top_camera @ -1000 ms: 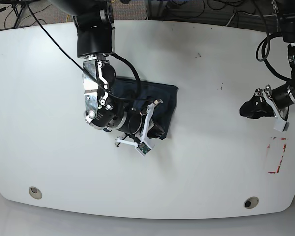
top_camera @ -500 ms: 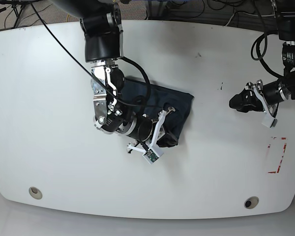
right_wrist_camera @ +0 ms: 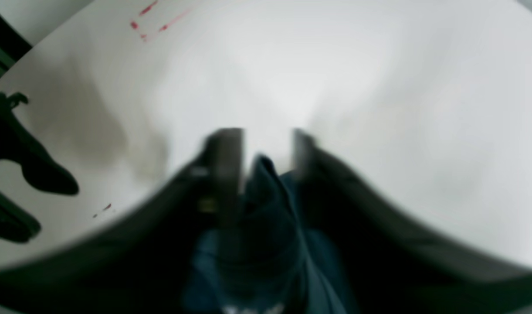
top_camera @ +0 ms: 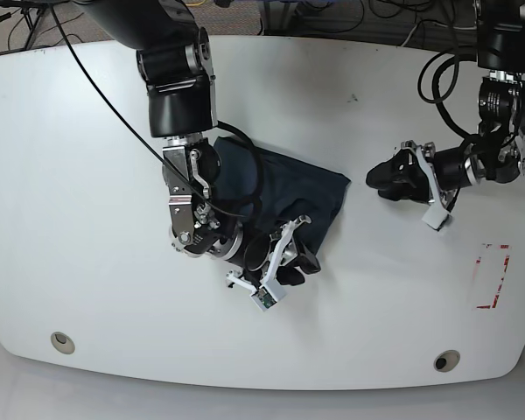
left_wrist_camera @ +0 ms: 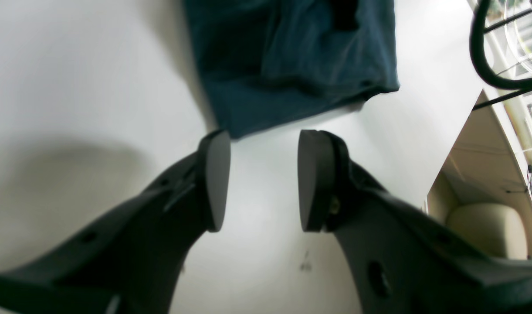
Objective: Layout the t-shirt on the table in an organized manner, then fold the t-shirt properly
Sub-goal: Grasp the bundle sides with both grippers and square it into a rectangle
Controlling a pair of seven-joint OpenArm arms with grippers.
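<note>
Base view shows you the white bench filling nearly the whole picture, with the dark navy t-shirt lying bunched near its middle, partly under your right arm. That arm reaches down from the top edge, and its right hand sits at the shirt's near corner; from the right wrist view, though it is blurred, you can see a ridge of blue fabric standing up between the two fingers, but that hand is open around the t-shirt. Your left hand hovers above the bench just beside the shirt's far-right corner, apart from it. From the left wrist view its two dark pads stand spread with bare white surface between them, holding nothing, and the shirt's hem lies just beyond their tips. A red-white tape rectangle marks the bench's right edge, and two round grey grommets sit along the near edge.
</note>
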